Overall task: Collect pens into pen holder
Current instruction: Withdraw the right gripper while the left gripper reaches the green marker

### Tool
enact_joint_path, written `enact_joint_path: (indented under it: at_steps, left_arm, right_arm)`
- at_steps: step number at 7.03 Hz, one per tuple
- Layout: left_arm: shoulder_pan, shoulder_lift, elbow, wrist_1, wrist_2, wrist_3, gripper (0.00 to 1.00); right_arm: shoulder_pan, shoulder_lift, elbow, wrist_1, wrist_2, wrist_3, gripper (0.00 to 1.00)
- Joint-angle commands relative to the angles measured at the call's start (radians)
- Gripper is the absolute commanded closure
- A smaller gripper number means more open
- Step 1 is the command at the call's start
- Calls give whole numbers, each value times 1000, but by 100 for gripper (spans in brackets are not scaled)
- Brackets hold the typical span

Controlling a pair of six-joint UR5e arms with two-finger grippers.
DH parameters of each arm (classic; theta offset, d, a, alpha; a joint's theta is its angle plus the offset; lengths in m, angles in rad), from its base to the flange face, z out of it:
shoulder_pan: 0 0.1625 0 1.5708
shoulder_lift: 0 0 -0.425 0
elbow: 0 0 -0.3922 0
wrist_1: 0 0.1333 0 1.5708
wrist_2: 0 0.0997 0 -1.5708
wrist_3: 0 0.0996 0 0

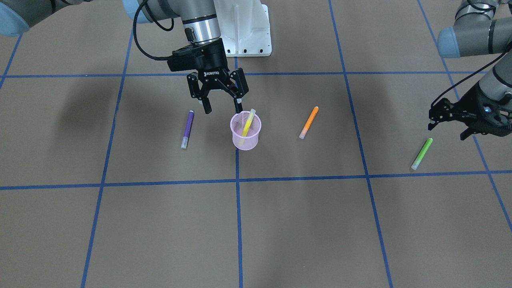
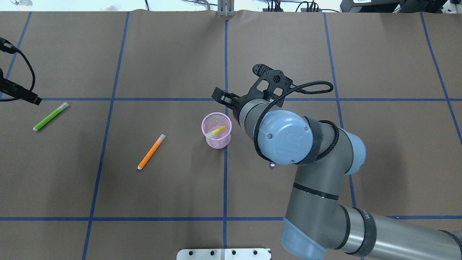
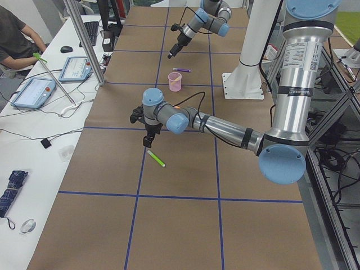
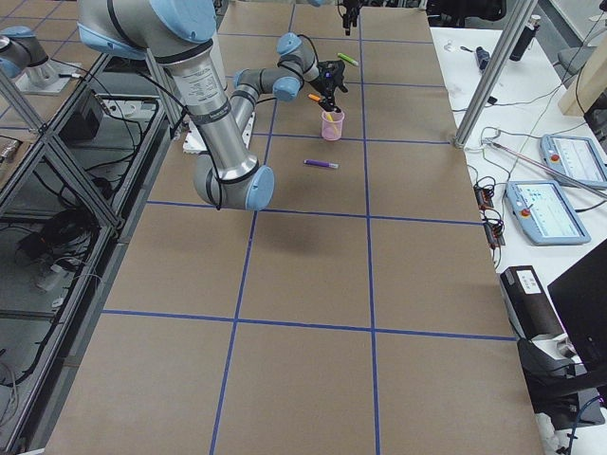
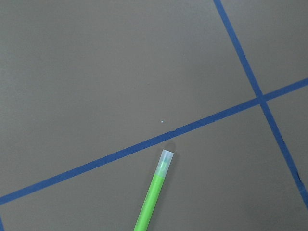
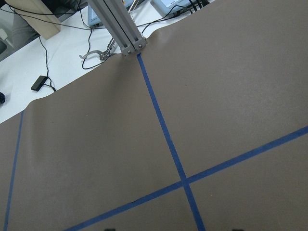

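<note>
The pink mesh pen holder [image 1: 245, 136] stands near the table's middle, and it also shows in the overhead view [image 2: 216, 139]. The yellow pen [image 1: 248, 122] leans inside it. My right gripper [image 1: 222, 109] is open and empty, just above and behind the holder's rim. The purple pen [image 1: 187, 129] lies beside the holder; my right arm mostly hides it from overhead. The orange pen [image 1: 309, 122] lies on the holder's other side. The green pen [image 1: 422, 153] lies far out on my left. My left gripper [image 1: 447, 131] hovers open and empty just beside the green pen, which also shows in the left wrist view [image 5: 154, 192].
Brown paper with a blue tape grid [image 1: 238, 181] covers the table. The robot's white base plate [image 1: 248, 36] sits behind the holder. A metal post [image 2: 225, 7] stands at the far edge. An operator and tablets [image 3: 34, 90] are beside the table.
</note>
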Motion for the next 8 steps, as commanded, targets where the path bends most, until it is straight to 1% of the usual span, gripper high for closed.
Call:
enact_joint_path:
  at_steps: [1,2,3,4,5,6,7,8]
  left_arm:
    - [113,-74,91,29,13,27,13]
    - [121,-97,134,31,61,171,18]
    - [121,-105,167,48,79,302,18]
    - [118,-140,225,73,82,371,21]
    - [116,-171,292,75,80,381,22]
    - [115,-183,332,75,80,381,24]
    - [112,-189,346,77,79,381,30]
    - [110,-192,356,77,79,381,31]
  right_arm:
    - [201,-99,64,5,362,-16,0]
    - [290,-145,64,11,487,-101,0]
    - [338,-195,62,12,546,-211,0]
    - [361,-232,59,11,574,-287,0]
    - [378,-274,59,12,628,-327,0]
    - [406,-283,59,12,677,-359,0]
    - [406,-286,56,12,677,-363,0]
    - [406,-285,56,14,677,-361,0]
